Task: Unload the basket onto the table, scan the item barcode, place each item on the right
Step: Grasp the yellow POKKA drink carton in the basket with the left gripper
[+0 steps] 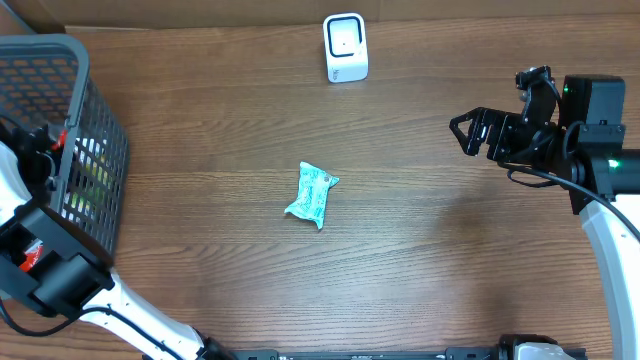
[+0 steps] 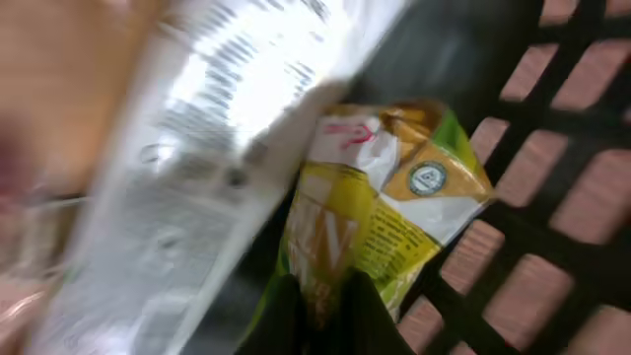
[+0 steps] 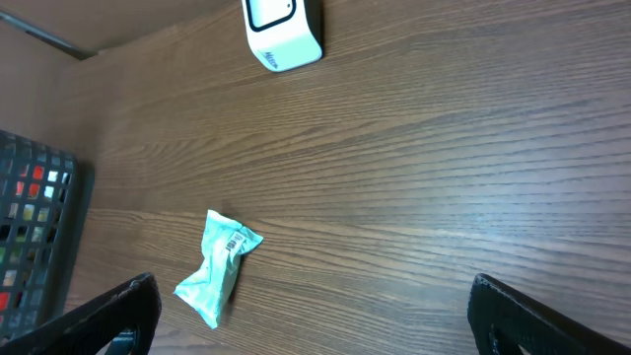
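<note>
Yellow-green packet (image 2: pixel 394 207) pinched in left gripper (image 2: pixel 317 301) inside the basket (image 1: pixel 95 130), frame left.
Its print blurs unreadably; right gripper (image 1: pixel 462 135) gapes wide, frame right; teal packet (image 1: pixel 313 194) lies centre, white scanner (image 1: pixel 345 47) top centre.

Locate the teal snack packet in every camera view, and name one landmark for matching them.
Overhead: the teal snack packet lies mid-table, below the white scanner.
Right wrist: it lies lower left, with the scanner at the top.
Left wrist: not in it; a yellow-green packet shows instead.
Shared landmark: the black mesh basket.
</note>
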Motion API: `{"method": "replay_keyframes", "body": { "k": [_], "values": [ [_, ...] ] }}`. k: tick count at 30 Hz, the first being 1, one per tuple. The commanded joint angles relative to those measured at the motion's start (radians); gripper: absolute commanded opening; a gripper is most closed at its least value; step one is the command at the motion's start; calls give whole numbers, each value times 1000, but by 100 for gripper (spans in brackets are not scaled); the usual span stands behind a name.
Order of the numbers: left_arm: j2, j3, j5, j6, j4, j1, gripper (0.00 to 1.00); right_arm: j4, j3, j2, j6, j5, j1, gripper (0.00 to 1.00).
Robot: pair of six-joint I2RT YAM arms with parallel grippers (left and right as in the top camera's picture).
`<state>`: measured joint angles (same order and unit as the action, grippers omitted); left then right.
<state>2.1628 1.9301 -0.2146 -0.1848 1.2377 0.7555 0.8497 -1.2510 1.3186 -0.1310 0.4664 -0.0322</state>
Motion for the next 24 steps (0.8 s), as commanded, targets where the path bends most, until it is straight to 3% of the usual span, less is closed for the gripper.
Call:
{"method": "replay_keyframes", "body": {
  "k": [1, 12, 20, 24],
  "values": [
    [-14, 173, 64, 113, 51, 4, 4, -5, -20, 2, 0, -2, -2, 100],
    [-28, 344, 33, 163, 160, 3, 4, -2, -20, 1, 0, -2, -2, 100],
    [-153, 534, 27, 217, 202, 3, 4, -3, -20, 2, 0, -2, -2, 100],
    [-275, 607, -102, 223, 205, 2, 4, -3, -20, 1, 0, -2, -2, 100]
  ]
}}
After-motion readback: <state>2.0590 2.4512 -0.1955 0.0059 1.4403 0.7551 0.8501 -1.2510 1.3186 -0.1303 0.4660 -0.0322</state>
